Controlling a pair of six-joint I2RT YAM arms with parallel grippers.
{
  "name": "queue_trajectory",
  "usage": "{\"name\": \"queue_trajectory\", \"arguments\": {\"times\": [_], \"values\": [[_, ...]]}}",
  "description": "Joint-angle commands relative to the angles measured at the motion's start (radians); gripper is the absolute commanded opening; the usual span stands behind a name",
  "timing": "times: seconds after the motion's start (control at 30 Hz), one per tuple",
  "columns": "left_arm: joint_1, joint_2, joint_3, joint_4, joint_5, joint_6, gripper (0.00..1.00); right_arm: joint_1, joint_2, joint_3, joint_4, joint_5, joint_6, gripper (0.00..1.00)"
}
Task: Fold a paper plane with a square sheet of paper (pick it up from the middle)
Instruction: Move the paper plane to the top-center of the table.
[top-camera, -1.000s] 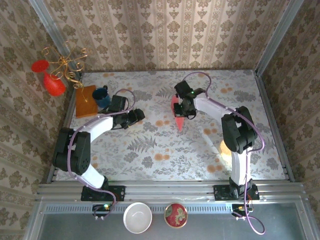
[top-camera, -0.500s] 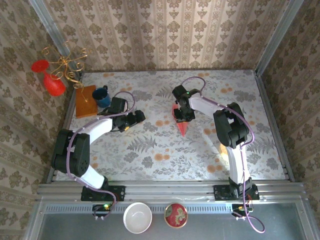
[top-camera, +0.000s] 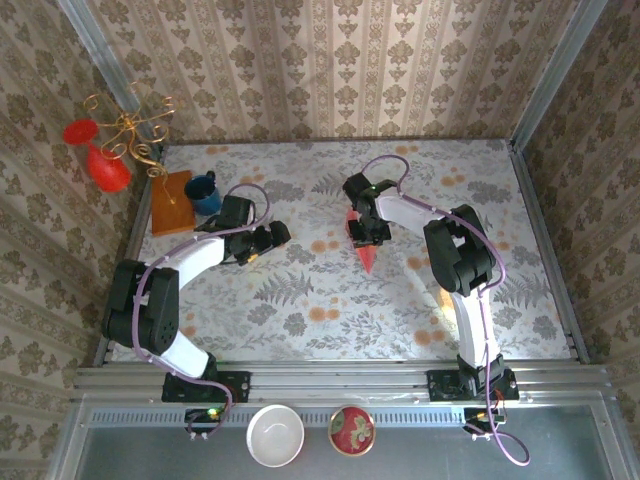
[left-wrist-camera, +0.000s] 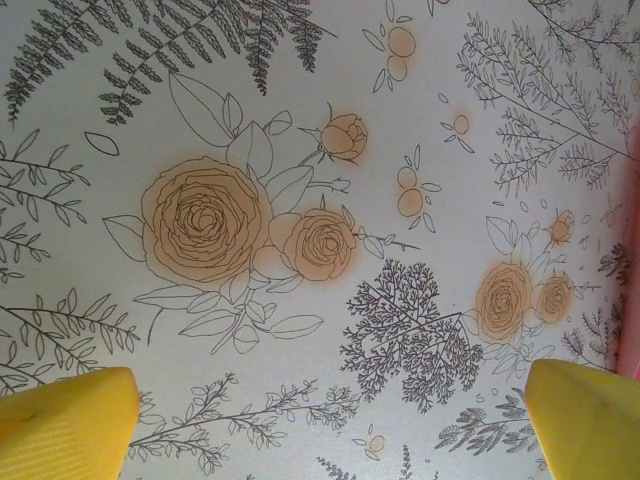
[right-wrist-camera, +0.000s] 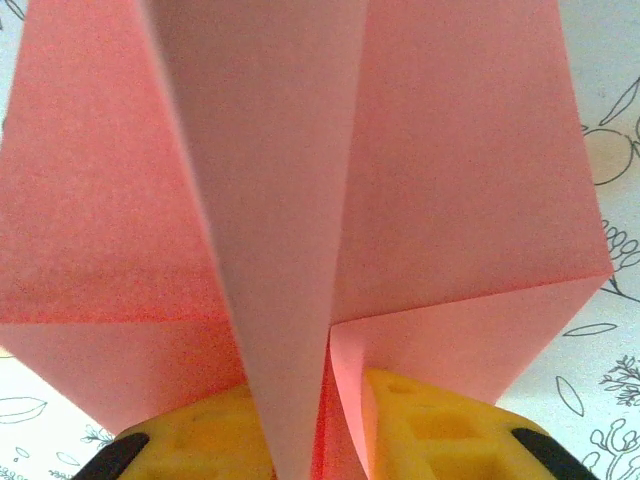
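Mid-frame from above, the salmon-pink folded paper plane (top-camera: 367, 253) has its upper end hidden beneath the right gripper (top-camera: 359, 229), part open around its centre ridge; the left gripper (left-wrist-camera: 325, 420) hangs spread apart over the floral tablecloth (left-wrist-camera: 300, 130), left of centre.

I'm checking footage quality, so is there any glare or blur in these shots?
Top external: sharp, with a bright glare patch on the table beside the right arm. Left wrist: floral print crisp, yellow fingertips slightly soft. Right wrist: the paper plane sits very close, its centre ridge soft-edged.

Far left (back corner), mug (top-camera: 203, 192) beside board (top-camera: 168, 206) — paper plane (top-camera: 367, 256) at table (top-camera: 300, 300) centre.
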Motion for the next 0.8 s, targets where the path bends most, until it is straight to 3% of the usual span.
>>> {"name": "queue_trajectory", "arguments": {"times": [0.0,0.1,0.37,0.77], "values": [[0.004,-0.014,-0.005,-0.016,-0.008,0.009,1.00,0.012,0.014,0.019,-0.022,0.040,0.016,0.25],[0.004,-0.013,-0.005,-0.017,-0.005,0.009,1.00,0.019,0.005,0.022,-0.022,0.058,0.014,0.22],[0.004,-0.002,-0.002,-0.010,0.008,0.010,1.00,0.027,-0.028,0.019,-0.013,0.088,0.012,0.29],[0.004,0.012,0.000,-0.008,0.020,0.009,1.00,0.024,-0.026,0.020,0.007,0.108,0.009,0.13]]}}
